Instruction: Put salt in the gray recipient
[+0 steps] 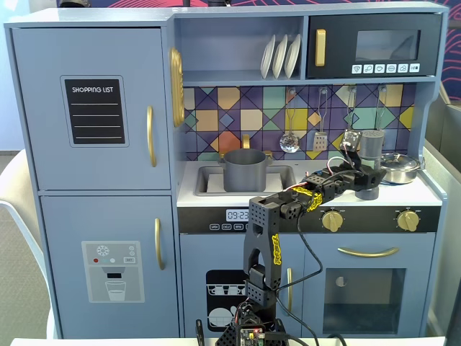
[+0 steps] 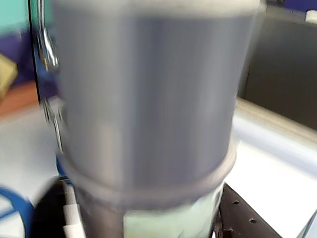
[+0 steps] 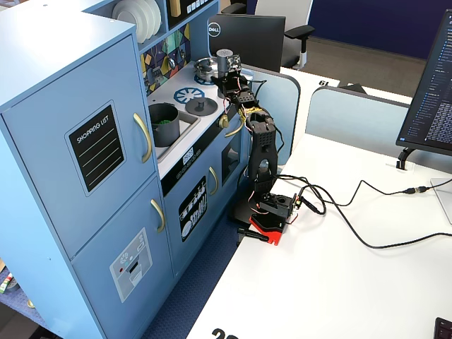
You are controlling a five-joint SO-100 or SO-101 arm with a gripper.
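Note:
The salt [image 1: 372, 146] is a slim dark-grey shaker with a lighter cap, held upright over the right end of the stove top; it also shows in a fixed view as the salt [image 3: 224, 61]. My gripper [image 1: 362, 175] is shut on its lower body, which the fingers hide. In the wrist view the salt [image 2: 148, 99] fills the frame, blurred, with its pale green label at the bottom between the gripper [image 2: 148, 220] fingers. The gray recipient [image 1: 245, 170] stands in the sink to the left, apart from the gripper, and appears in a fixed view as the gray recipient [image 3: 164, 124].
A shiny steel pan [image 1: 398, 167] sits just right of the shaker. A flat grey knobbed lid [image 3: 198, 106] lies on the stove near the front. A ladle [image 1: 289, 140] and a spatula [image 1: 320, 138] hang on the tiled back wall. A shelf overhangs the counter.

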